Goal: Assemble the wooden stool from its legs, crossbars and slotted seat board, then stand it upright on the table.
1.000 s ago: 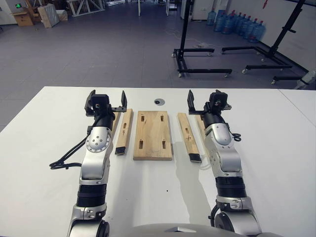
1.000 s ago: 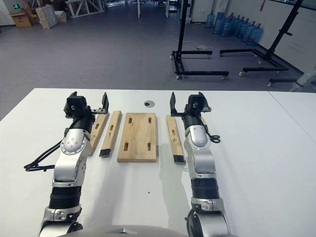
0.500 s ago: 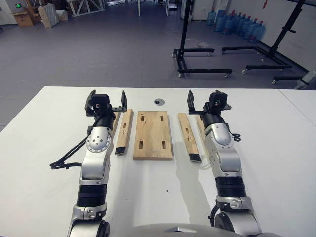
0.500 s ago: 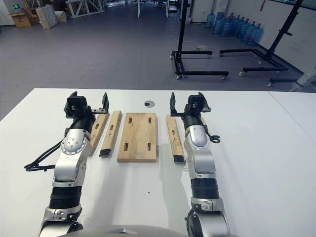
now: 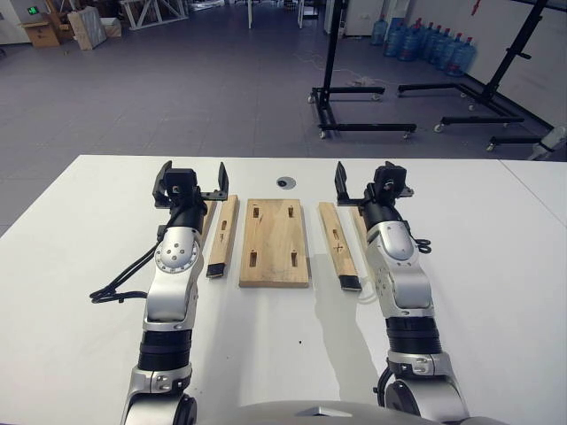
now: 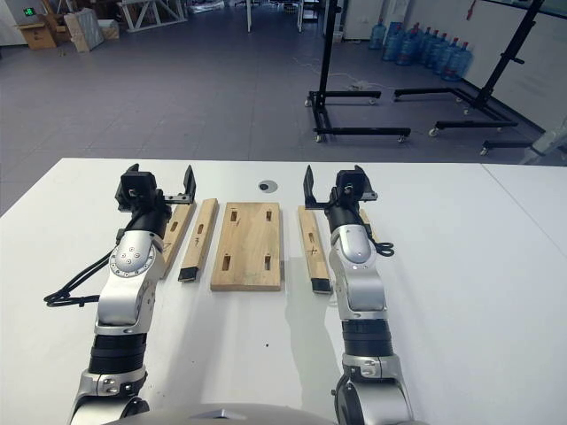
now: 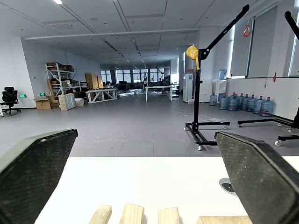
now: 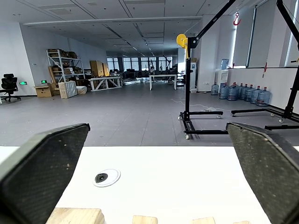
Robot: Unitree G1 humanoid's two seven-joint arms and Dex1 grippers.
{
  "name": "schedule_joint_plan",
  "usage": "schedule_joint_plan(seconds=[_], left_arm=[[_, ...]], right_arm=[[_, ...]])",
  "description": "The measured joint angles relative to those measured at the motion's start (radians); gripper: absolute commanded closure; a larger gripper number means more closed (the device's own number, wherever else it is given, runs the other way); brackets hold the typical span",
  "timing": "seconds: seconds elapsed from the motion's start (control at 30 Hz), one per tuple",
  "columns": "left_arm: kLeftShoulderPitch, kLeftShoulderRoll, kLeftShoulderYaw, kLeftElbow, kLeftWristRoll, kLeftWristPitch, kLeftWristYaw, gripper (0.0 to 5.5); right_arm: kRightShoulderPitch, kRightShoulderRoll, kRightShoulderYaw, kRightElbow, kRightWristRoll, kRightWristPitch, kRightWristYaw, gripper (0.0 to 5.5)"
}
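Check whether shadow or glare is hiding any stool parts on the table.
Left eye view: no glare on the table; the seat board is evenly lit, all four slots plain; shadows are faint, none crossing the board. Left wrist view: the wood ends are lit and unshaded between the dark pads of the left tool.

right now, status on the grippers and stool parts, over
Left gripper open, right gripper open, both empty. Slotted seat board flat between wooden bars, nothing joined. No obstruction seen.
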Motion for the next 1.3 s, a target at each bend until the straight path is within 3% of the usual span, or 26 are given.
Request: schedule_joint_plan(seconds=[0.5, 0.57, 0.63, 0.73, 0.83, 0.97, 1.3], left_arm=[[-0.001, 0.000, -0.003, 0.011, 0.008, 0.000, 0.000, 0.10], [-0.001, 0.001, 0.000, 0.011, 0.008, 0.001, 0.000, 0.10], [-0.002, 0.004, 0.008, 0.011, 0.009, 0.012, 0.000, 0.10], [-0.005, 0.006, 0.019, 0.012, 0.009, 0.031, 0.009, 0.10], [-0.022, 0.008, 0.026, 0.016, 0.013, 0.037, 0.023, 0.10], [-0.025, 0.008, 0.025, 0.019, 0.013, 0.038, 0.025, 0.10], [-0.025, 0.010, 0.024, 0.021, 0.014, 0.038, 0.022, 0.10]], right_arm=[[-0.033, -0.021, -0.001, 0.006, 0.011, 0.032, 0.031, 0.12], [-0.126, -0.076, -0.047, -0.010, 0.070, 0.163, 0.061, 0.12], [-0.286, -0.221, -0.126, -0.004, 0.141, 0.348, 0.128, 0.12], [-0.357, -0.401, -0.118, 0.086, 0.160, 0.475, 0.272, 0.12], [-0.300, -0.478, -0.061, 0.284, 0.090, 0.457, 0.331, 0.12], [-0.222, -0.484, -0.078, 0.517, 0.079, 0.395, 0.365, 0.12], [-0.216, -0.487, -0.103, 0.687, 0.090, 0.290, 0.403, 0.12]])
